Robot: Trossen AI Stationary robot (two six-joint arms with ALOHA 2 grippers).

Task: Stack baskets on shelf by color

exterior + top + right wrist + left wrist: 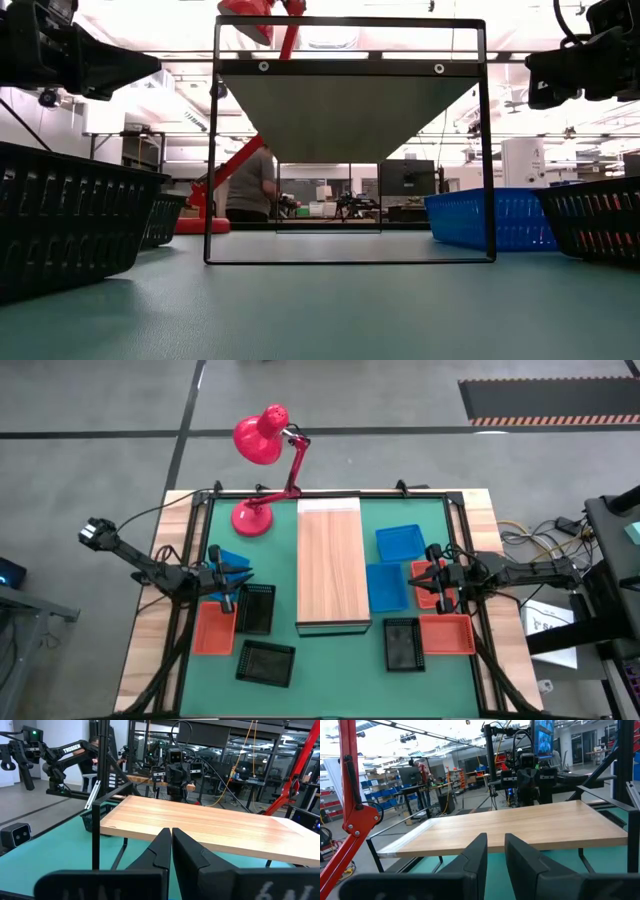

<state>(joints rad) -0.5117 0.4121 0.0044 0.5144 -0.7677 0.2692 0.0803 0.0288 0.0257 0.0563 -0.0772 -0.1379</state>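
The light-wood shelf [333, 565] stands on thin black legs in the middle of the green mat. Left of it lie a blue basket [228, 560], a red-orange one [214, 628] and two black ones [256, 608] [265, 662]. To its right are two blue baskets [400, 542] [385, 586], two red-orange [430, 575] [447, 633] and one black [402, 643]. My left gripper [495, 840] hovers over the left baskets, pointing at the shelf, open by a narrow gap and empty. My right gripper [171, 832] hovers above the right baskets, facing the shelf, shut and empty.
A red desk lamp [262, 440] stands on its round base [251, 518] at the mat's far left corner, its head reaching beyond the table. Wooden borders and black rails frame the mat [330, 670]. A person [250, 185] stands in the room beyond the table.
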